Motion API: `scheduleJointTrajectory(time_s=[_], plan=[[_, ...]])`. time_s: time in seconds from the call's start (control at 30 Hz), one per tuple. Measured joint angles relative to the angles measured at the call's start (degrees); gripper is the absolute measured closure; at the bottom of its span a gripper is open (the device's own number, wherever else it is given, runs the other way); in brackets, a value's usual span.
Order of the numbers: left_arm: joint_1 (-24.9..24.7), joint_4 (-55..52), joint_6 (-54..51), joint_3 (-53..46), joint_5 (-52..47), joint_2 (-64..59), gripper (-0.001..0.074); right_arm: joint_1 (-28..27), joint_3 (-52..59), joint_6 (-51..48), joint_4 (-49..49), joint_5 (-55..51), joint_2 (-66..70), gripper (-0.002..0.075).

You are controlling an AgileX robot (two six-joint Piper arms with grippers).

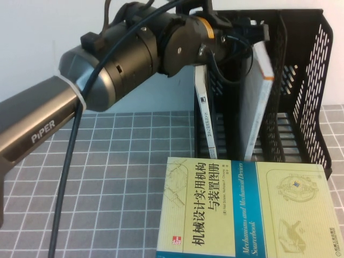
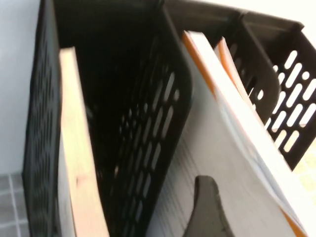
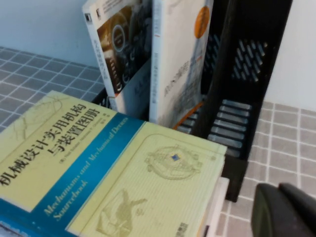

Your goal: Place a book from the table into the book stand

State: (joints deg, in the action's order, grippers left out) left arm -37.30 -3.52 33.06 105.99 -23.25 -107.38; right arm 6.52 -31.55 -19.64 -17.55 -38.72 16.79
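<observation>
The black book stand stands at the back right of the table. My left gripper is at its top, shut on a white book with an orange edge that leans in the middle compartment. In the left wrist view one finger lies on that book's cover; the other finger is hidden behind it. A second book stands in the left compartment. A yellow-green book lies flat in front of the stand. My right gripper is shut and empty, raised well above table height.
The stand's right compartment holds no book. The grey gridded mat covers the table to the left of the books. A white wall runs behind the stand. The left arm's cable hangs over the mat.
</observation>
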Motion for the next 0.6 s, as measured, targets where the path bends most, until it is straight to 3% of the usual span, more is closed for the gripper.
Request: scheduleJointTrajectory(time_s=[0.1, 0.17, 0.27, 0.4, 0.6], plan=[[0.00, 0.00, -3.22, 3.09, -3.04, 0.00, 0.0402, 0.00, 3.17, -1.16, -4.11, 1.02, 0.00, 0.0729], [0.00, -0.90, -5.47, 6.29, -7.17, 0.39, 0.0546, 0.00, 5.43, -4.04, -8.77, 1.25, 0.00, 0.0729], [0.00, -4.42, -9.69, 10.52, -13.68, 1.97, 0.0678, 0.00, 7.51, -11.39, -17.11, -0.88, 0.00, 0.0729], [0.00, -8.40, -16.51, 13.96, -24.58, 6.25, 0.0724, 0.00, 7.48, -17.15, -19.02, -9.10, 0.13, 0.0729], [0.00, -10.21, -24.88, 14.67, -44.20, 15.50, 0.0734, 0.00, 0.86, -8.99, 1.02, -18.90, 4.00, 0.0729]])
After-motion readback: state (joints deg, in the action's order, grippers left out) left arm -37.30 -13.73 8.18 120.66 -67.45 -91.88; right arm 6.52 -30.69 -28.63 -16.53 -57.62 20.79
